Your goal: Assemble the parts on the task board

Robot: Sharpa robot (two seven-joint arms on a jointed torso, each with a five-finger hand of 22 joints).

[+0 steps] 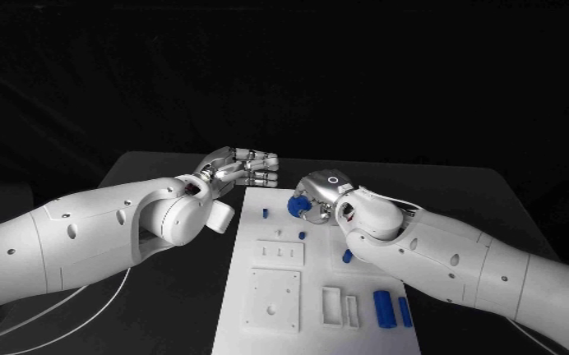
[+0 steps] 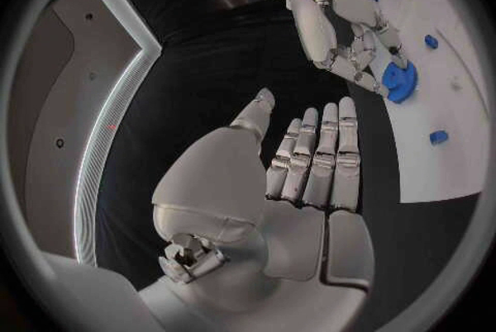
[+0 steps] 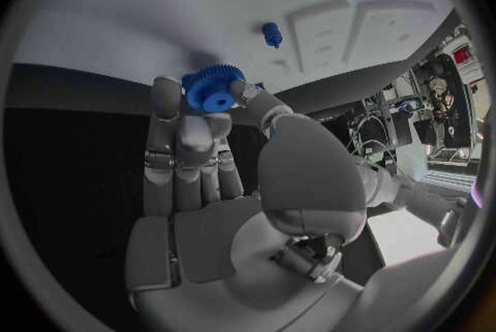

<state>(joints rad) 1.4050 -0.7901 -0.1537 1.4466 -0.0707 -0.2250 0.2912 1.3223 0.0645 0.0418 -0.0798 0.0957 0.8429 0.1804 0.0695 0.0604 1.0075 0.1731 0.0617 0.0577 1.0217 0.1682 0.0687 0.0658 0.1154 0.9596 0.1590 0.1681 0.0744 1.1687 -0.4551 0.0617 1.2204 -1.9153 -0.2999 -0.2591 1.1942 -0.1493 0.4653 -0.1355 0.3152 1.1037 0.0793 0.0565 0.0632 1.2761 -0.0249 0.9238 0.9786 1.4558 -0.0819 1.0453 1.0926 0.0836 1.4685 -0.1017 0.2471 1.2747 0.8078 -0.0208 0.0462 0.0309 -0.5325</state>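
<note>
1. Holding a small blue gear (image 3: 215, 89) at its fingertips, the right hand (image 1: 318, 195) sits over the upper part of the white board (image 1: 275, 334), a little right of centre in the head view.
2. Off the board's upper left corner, the left hand (image 1: 238, 166) hovers above the dark tabletop (image 1: 154, 166); its fingers are straight, side by side, and hold nothing.
3. Loose blue pieces lie on the board: a short peg (image 1: 265, 213) near the top edge, another (image 1: 349, 255) at mid-right, and two longer cylinders (image 1: 383, 306) at the lower right.
4. The step in hand looks like seating the gear on the board. I cannot tell which post or hole it belongs to, since the hand covers that spot.
5. To do it well, I'd keep the gear level, line its bore up squarely before pressing, and lower it slowly.
6. Letting go should come only once the gear sits flat; a tilted gear would probably jam or roll away.
7. The left hand could steady the board's edge if it slides.
</note>
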